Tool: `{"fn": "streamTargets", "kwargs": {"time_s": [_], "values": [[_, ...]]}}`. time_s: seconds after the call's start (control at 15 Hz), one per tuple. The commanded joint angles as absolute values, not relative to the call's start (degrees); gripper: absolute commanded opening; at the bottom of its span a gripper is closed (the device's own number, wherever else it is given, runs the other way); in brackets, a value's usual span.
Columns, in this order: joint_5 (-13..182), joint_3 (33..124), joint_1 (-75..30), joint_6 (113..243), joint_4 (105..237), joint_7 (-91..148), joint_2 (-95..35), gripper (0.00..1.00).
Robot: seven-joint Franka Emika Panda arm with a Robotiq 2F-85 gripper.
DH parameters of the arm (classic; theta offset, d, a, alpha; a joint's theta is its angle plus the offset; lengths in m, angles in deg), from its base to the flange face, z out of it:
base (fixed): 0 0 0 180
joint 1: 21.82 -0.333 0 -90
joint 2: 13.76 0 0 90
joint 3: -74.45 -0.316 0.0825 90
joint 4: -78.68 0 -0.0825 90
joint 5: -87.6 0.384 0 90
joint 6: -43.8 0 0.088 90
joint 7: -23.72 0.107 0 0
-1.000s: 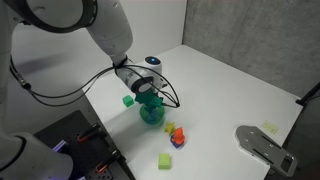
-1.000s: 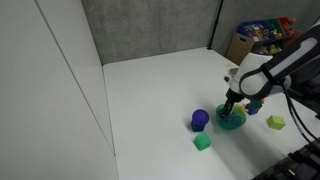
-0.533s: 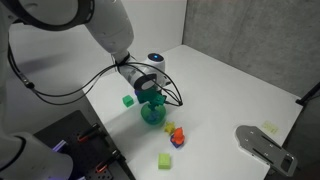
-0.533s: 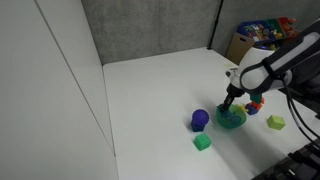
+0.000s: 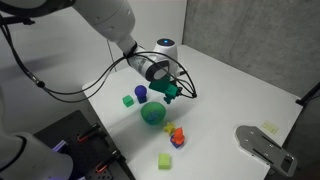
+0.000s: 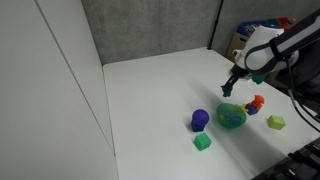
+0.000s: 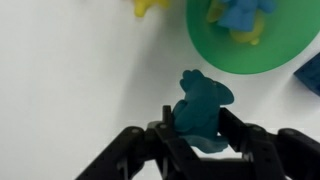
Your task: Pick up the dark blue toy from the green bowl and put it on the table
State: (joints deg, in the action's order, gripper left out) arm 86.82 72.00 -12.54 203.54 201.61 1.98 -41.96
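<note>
1. The table [image 5: 235,95]: white top. It carries all loose stock and is the set-down surface for the task.
2. Panda arm [image 5: 105,22]: enters from the upper corner in an exterior view, bent at the wrist, cable looped beneath. It has lifted since half a second ago, when its tip was down in the bowl.
3. The green bowl [image 5: 151,117]: resting on the table, now clear of the tool. The wrist view shows a lighter blue piece [image 7: 243,12] lying inside it.
4. Gripper [image 5: 173,91]: raised above the table, up and to one side of the bowl in both exterior views, pointing downward. Fingers [image 7: 240,135] are closed onto the toy's two flanks.
5. The dark blue toy [image 7: 203,108]: out of the bowl, carried in the fingers. In the wrist view it hangs over bare white surface just beside the bowl's rim.
6. Status, judged: extraction complete. What remains is lowering onto open table, away from the bowl, and letting go.
</note>
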Motion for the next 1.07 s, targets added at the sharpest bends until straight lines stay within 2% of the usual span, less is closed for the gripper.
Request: {"fn": "streamTargets", "kwargs": {"time_s": [0.0, 0.13, 0.2, 0.33, 0.47, 1.0], "values": [[81.37, 79.4, -15.47, 203.8, 197.41, 9.09, -43.83, 0.24], [78.8, 82.71, -16.36, 203.79, 196.36, 11.96, -44.7, 0.24], [78.02, 83.76, -16.56, 203.47, 196.01, 13.03, -44.83, 0.74], [77.04, 84.73, -16.73, 202.77, 195.91, 14.18, -44.44, 0.81], [77.31, 84.3, -16.33, 201.71, 196.34, 14.06, -43.04, 0.99], [80.28, 79.46, -15.27, 190.05, 198.92, 11.45, -31.63, 1.0]]}}
